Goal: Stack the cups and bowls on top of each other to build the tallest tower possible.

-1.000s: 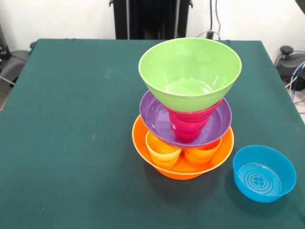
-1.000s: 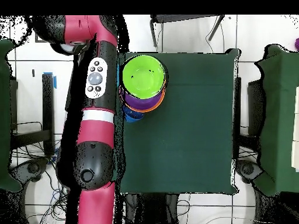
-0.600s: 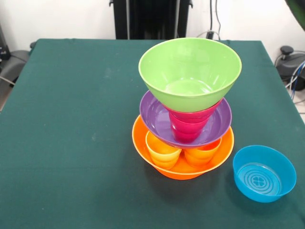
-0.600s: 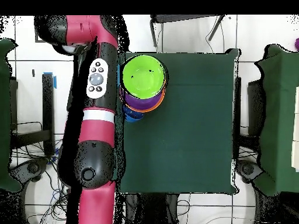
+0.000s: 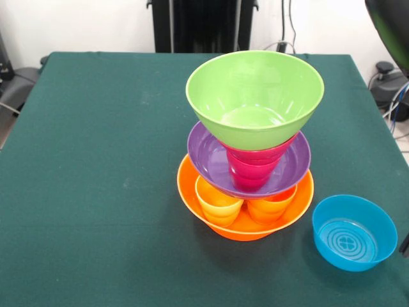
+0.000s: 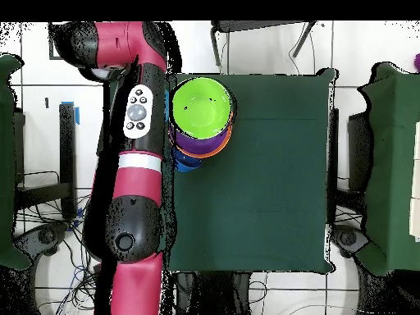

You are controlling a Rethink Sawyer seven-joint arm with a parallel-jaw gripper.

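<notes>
Glossy plastic light blue bowl (image 5: 354, 232), lower right of frame beside the tower (image 5: 250, 147): light, stiff, slippery, best pinched at its thin rim; only a fingertip of the gripper in view, state cannot be told.

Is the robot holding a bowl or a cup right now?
It cannot be told. The red and black arm reaches beside the green table, but only a fingertip of its gripper shows, by the blue bowl.
</notes>
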